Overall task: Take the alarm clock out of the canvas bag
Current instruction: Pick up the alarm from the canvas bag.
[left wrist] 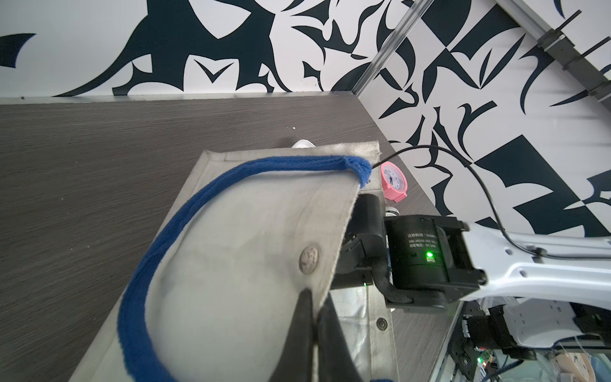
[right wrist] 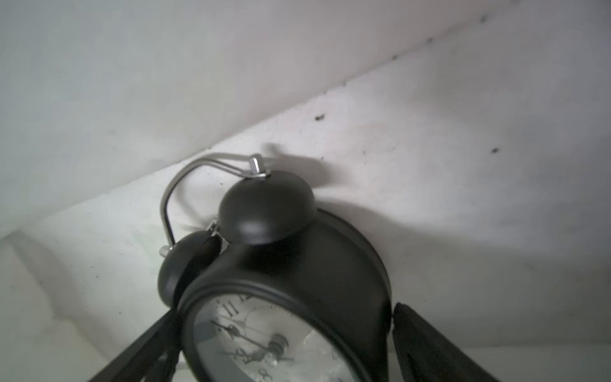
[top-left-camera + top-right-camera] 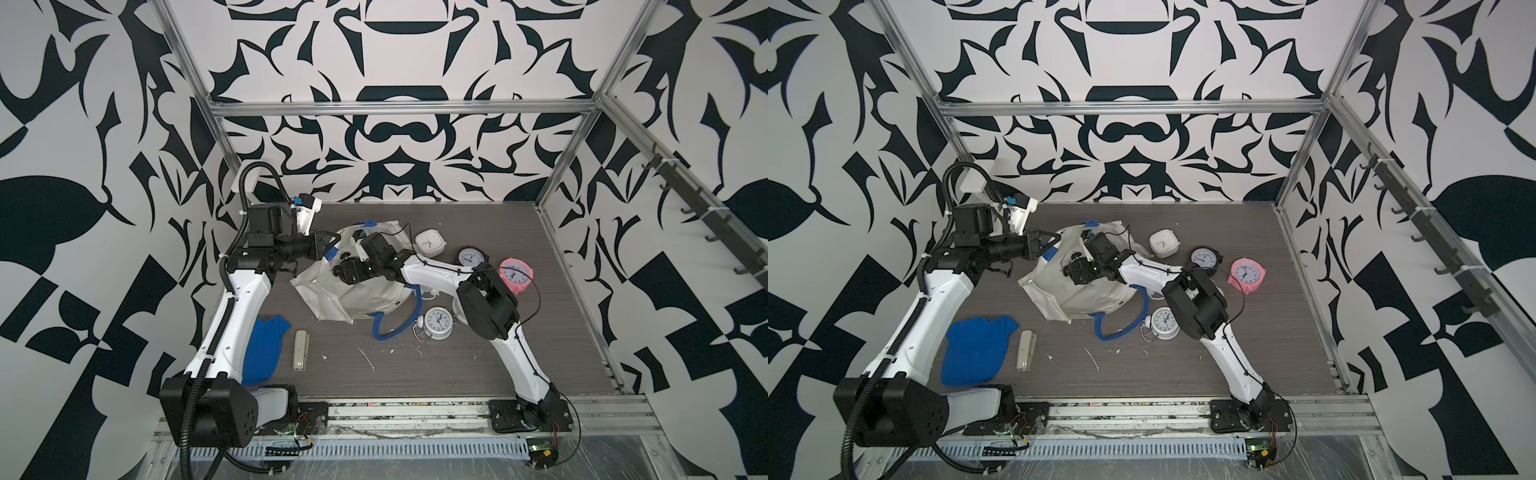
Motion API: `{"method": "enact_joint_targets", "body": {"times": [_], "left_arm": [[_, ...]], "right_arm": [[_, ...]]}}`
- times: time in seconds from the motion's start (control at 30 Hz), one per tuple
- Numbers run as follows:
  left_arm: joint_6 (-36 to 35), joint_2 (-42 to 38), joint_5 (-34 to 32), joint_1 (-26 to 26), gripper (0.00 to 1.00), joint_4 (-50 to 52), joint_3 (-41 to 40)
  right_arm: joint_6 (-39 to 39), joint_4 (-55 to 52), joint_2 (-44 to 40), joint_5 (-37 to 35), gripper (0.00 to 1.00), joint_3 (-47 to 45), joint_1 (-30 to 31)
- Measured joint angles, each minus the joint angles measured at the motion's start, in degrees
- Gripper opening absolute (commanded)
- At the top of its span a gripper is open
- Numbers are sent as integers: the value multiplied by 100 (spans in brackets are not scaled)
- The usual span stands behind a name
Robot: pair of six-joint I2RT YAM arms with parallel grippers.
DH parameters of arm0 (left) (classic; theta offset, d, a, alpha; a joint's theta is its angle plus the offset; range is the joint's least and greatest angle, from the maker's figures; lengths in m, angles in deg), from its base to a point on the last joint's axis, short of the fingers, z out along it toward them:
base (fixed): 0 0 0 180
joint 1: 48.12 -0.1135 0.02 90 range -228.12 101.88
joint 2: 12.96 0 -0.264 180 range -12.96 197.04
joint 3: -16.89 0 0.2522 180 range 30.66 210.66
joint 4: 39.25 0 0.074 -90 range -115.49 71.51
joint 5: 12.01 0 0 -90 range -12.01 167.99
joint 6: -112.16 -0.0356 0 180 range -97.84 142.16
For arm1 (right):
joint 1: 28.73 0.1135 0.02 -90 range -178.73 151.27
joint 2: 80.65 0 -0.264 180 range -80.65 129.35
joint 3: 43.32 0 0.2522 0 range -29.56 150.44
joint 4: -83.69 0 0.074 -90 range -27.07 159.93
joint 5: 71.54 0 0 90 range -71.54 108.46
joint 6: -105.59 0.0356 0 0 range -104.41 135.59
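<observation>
with the left end effector (image 1: 315,307) clamped shut on the rim of the off-white, blue-handled canvas bag (image 3: 328,297), centre the wide-open, empty right end effector (image 2: 284,314) on the black twin-bell alarm clock (image 2: 297,264) deep inside it; close on the round body, not the bells, then withdraw slowly.
</observation>
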Motion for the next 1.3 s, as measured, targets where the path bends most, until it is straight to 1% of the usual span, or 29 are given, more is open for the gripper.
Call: {"method": "enact_joint_targets", "body": {"times": [0.2, 0.47, 0.63, 0.9, 1.07, 1.3], "left_arm": [[-20, 0, 57, -4, 0, 9, 0], [-39, 0, 109, -4, 0, 20, 0], [-42, 0, 160, -2, 0, 39, 0], [-72, 9, 190, -2, 0, 42, 0], [-81, 15, 190, -2, 0, 83, 0], [-120, 17, 238, -2, 0, 118, 0]], "right_arm": [[245, 612, 66, 723, 99, -186, -109], [496, 1427, 13, 1327, 99, -647, -153], [678, 1644, -326, 1644, 99, -1038, -153], [955, 1950, -778, 2094, 98, -1279, -125], [765, 1766, -778, 2057, 97, -1274, -90], [-240, 636, -776, 1272, 99, -957, -87]]}}
